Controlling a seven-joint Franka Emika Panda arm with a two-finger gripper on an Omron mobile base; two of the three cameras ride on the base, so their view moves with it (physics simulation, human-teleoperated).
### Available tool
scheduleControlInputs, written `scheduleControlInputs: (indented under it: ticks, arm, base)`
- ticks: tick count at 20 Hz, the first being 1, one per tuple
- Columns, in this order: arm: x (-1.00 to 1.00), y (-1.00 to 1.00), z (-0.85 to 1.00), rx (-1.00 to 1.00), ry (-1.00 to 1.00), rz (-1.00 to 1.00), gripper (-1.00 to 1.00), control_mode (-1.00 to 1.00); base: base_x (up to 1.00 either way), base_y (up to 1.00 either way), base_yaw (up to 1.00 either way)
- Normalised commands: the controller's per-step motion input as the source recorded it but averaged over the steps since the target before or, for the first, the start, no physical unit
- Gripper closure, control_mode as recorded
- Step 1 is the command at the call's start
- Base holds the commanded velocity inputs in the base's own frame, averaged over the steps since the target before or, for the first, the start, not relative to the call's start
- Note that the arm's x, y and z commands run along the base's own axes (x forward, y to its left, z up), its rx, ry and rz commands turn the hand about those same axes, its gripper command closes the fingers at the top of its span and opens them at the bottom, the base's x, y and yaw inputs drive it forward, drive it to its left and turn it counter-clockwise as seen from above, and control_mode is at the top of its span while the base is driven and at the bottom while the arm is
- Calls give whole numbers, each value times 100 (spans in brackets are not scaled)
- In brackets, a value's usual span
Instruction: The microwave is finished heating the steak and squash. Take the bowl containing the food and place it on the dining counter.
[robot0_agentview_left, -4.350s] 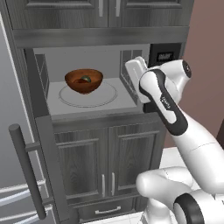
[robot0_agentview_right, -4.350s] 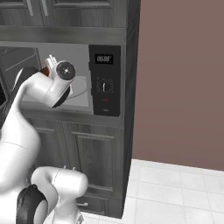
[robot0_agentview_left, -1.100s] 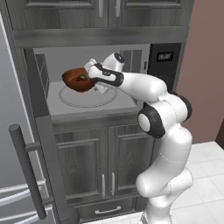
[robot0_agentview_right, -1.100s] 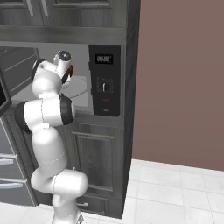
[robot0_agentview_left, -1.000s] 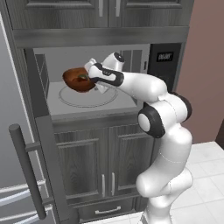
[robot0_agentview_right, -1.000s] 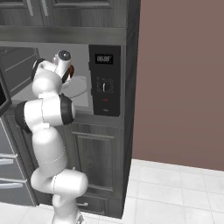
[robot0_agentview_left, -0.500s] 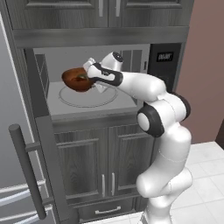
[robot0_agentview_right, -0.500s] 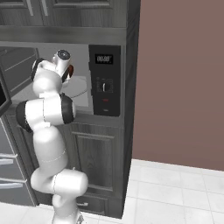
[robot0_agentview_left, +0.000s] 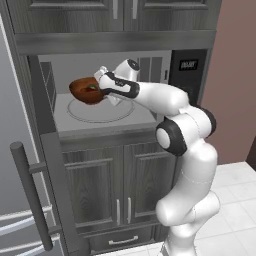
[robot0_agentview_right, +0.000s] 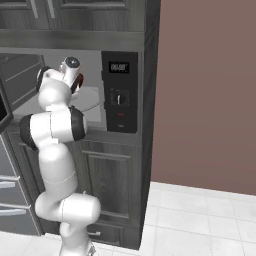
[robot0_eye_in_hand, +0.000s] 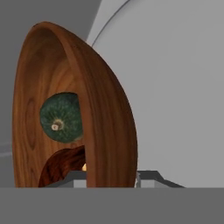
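We've got the two-finger gripper (robot0_eye_in_hand: 111, 177) pinching the rim of the glossy reddish-brown wooden bowl (robot0_agentview_left: 86, 90), one finger each side, bowl inside the built-in black microwave (robot0_agentview_left: 112, 70) cavity, ready for pull-out.

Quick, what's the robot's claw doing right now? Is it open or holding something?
Claw: closed on the rim of the bowl, one finger inside and one outside; the squash and the steak lie in the bowl.
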Motion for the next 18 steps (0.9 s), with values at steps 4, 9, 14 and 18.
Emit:
scheduleControlInputs:
  ticks: [4, 9, 14, 18]
  arm:
    - [-41, 0, 0, 0, 0, 0, 100, -100]
    - [-56, -2, 0, 0, -2, 0, 100, -100]
    - [-81, -19, 0, 4, -18, 0, 100, -100]
    - [-100, -45, 8, 8, -14, -3, 100, -100]
  base:
    - [0, 0, 0]
    - [0, 0, 0]
    - [0, 0, 0]
    - [0, 0, 0]
